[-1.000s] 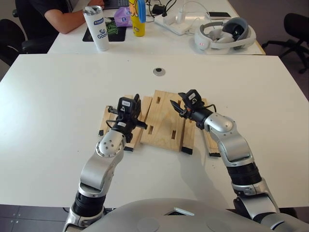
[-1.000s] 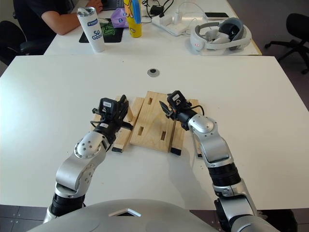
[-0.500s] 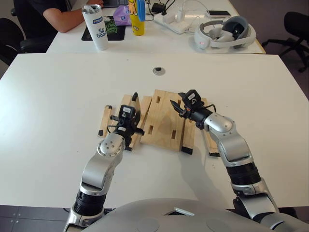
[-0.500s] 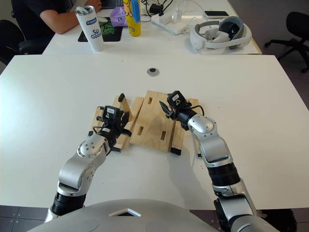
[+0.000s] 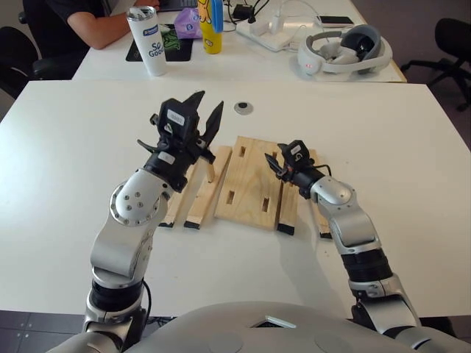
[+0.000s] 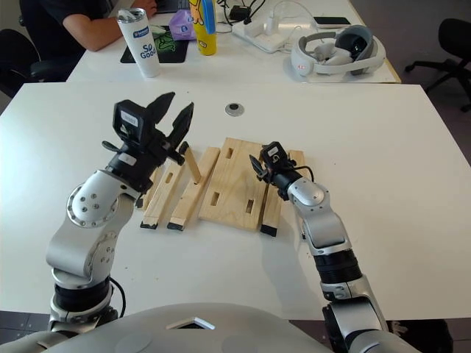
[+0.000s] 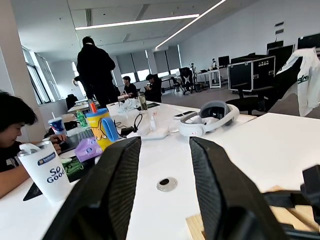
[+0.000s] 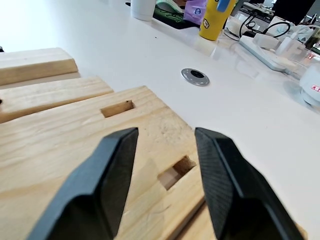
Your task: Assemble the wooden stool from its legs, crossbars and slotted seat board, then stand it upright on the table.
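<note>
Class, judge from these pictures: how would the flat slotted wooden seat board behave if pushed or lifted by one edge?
The pale slotted wooden seat board looks like solid plank, so probably stiff. Lying flat on the white table, it should slide rather than roll or tip. Gripped by one edge, its width would likely make it swing.

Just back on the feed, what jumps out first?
The left gripper hangs high above the table, open and empty. Below it a thin wooden piece stands tilted on one of the flat-lying wooden bars. The right gripper, open, sits low over the slotted seat board, which lies flat mid-table.
</note>
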